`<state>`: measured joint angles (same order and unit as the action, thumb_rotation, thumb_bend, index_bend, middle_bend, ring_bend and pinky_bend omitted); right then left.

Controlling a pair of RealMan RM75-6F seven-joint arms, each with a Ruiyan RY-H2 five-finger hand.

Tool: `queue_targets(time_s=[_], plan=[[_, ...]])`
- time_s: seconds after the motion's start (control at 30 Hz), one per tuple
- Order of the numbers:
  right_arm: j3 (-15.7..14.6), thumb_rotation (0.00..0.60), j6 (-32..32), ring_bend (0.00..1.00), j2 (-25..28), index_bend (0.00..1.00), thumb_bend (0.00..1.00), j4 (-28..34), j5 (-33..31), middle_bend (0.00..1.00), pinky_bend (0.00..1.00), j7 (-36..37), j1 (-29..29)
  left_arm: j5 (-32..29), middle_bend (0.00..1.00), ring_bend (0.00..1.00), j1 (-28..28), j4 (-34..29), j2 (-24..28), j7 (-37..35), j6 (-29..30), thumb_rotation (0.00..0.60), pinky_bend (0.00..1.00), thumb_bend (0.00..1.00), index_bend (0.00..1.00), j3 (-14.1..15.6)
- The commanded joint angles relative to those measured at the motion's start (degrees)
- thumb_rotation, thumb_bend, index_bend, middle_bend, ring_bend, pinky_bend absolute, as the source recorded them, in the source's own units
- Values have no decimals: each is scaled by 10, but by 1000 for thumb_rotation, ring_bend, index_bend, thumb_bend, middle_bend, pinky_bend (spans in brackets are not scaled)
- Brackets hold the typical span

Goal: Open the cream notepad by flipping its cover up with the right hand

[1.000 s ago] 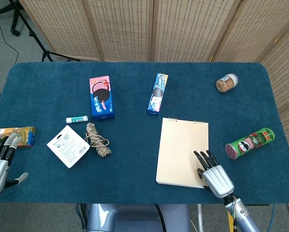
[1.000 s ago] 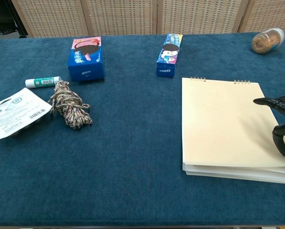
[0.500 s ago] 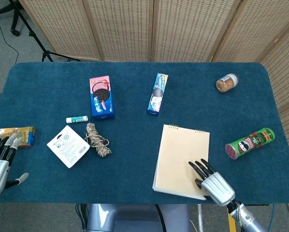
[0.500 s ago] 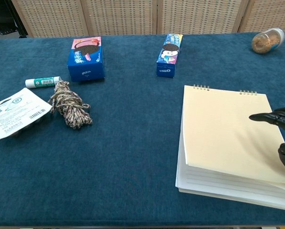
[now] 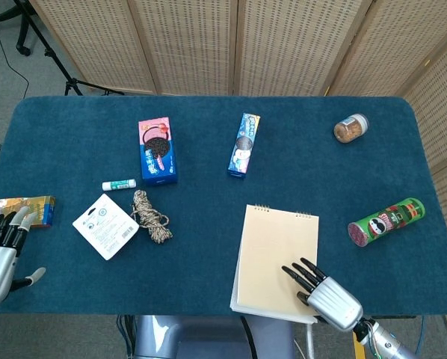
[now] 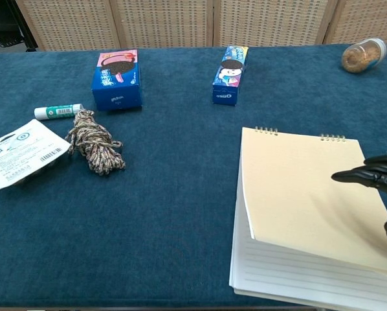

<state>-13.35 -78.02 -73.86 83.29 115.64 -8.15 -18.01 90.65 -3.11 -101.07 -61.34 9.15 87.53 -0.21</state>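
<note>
The cream spiral notepad (image 5: 272,250) lies at the table's front right, its spiral edge facing away from me. In the chest view the near edge of its cover (image 6: 297,194) is lifted and lined pages (image 6: 284,272) show beneath it. My right hand (image 5: 324,295) is at the pad's near right corner and grips the cover, with its dark fingers (image 6: 368,176) on top and the thumb low at the frame's right edge. My left hand (image 5: 1,250) hangs at the far left front edge, fingers apart, holding nothing; the chest view does not show it.
A green chips can (image 5: 386,221) lies right of the pad and a small jar (image 5: 350,128) sits at the back right. Two cookie boxes (image 5: 158,150) (image 5: 244,144), a glue stick (image 5: 119,184), a rope bundle (image 5: 150,215), a white packet (image 5: 105,225) and a yellow box (image 5: 25,210) lie to the left.
The right hand drew back toward the front edge. The pad slid nearer and slightly left, and its cover's near edge rose, uncovering lined pages. The left hand stayed put.
</note>
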Motion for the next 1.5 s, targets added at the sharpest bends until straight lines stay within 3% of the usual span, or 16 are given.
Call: queue_targets(time_s=[0.03, 0.17, 0.4, 0.6, 0.9, 1.0, 1.23, 1.5], plan=[[-4, 600, -3, 0, 4, 669, 762, 8, 7, 12, 0, 1, -2, -1, 0, 0, -1, 0, 0, 1, -2, 600, 0, 0, 0, 0], [7, 600, 5, 0, 8, 675, 762, 28, -7, 12, 0, 13, -10, -1, 0, 0, -1, -1, 0, 1, -2, 600, 0, 0, 0, 0], [59, 600, 34, 0, 25, 679, 773, 87, -73, 14, 0, 51, -40, 0, 0, 0, 0, -1, 2, -6, 1, 600, 0, 0, 0, 0], [137, 600, 67, 0, 33, 686, 775, 128, -164, 19, 0, 61, -74, -1, 0, 0, 1, -1, 6, -13, 2, 600, 0, 0, 0, 0], [257, 600, 144, 0, 47, 696, 775, 168, -359, 28, 0, 37, -130, -9, 0, 0, -4, -1, 9, -21, -7, 600, 0, 0, 0, -3], [285, 600, 166, 0, 44, 696, 775, 169, -422, 28, 0, 25, -147, -14, 0, 0, -7, -2, 10, -23, -13, 600, 0, 0, 0, -5], [348, 600, 216, 0, -10, 702, 785, 85, -586, 35, 0, -31, -218, -33, 0, 0, -14, -3, 14, -30, -30, 600, 0, 0, 0, -11], [399, 600, 272, 0, -93, 702, 827, -93, -751, 42, 0, -71, -310, -71, 0, 0, -29, -1, 17, -35, -61, 600, 0, 0, 0, -25]])
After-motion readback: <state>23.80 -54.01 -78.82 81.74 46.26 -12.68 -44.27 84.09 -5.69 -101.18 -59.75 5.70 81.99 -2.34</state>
